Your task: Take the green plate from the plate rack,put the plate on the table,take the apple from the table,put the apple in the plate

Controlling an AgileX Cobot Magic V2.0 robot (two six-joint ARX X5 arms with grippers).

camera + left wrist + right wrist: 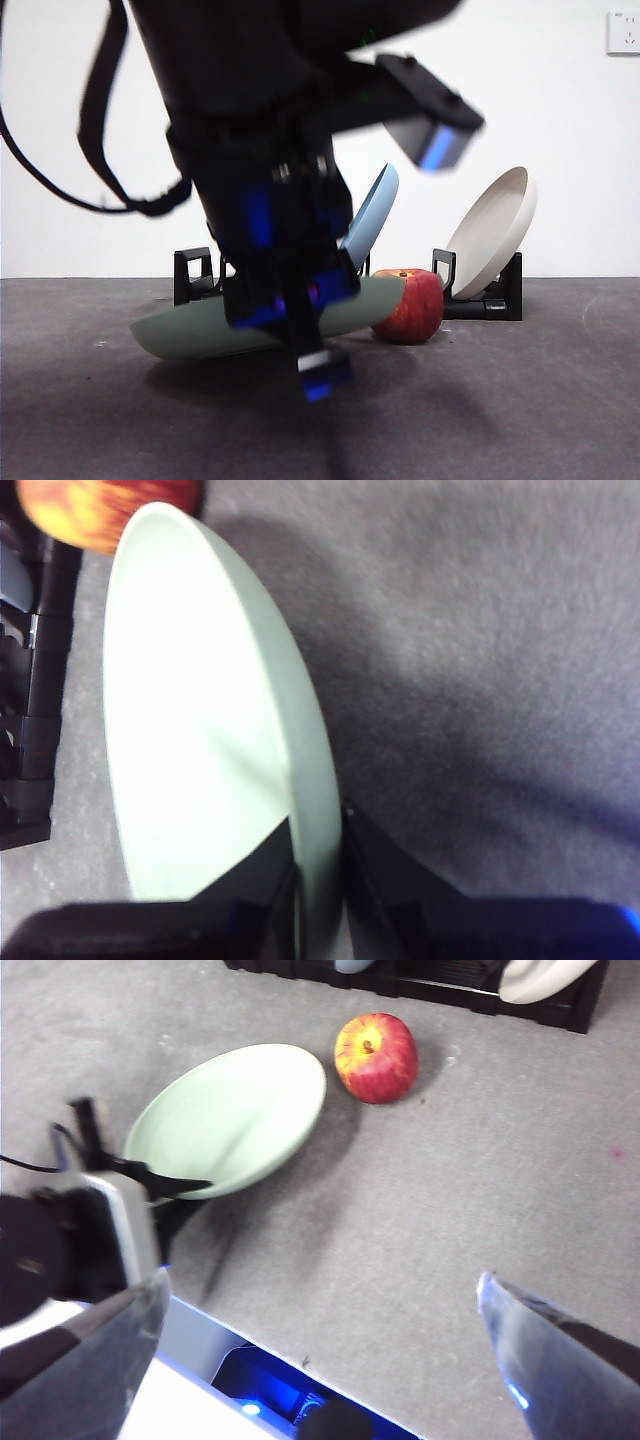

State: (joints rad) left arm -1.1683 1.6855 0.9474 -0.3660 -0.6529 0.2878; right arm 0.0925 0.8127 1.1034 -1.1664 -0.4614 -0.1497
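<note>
Front view shows you the left gripper clamped on the rim of the matte, pale sage green plate, one black jaw on each face. The shallow round plate hangs tilted just above the rough dark grey worktop, its far edge close beside the glossy red, yellow-streaked apple. Behind stand the low black slotted rack, a light blue plate and a cream plate. Your right gripper hovers with jaws spread wide apart.

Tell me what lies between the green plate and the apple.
Only bare table, a narrow strip in the right wrist view, separates the green plate from the apple.
</note>
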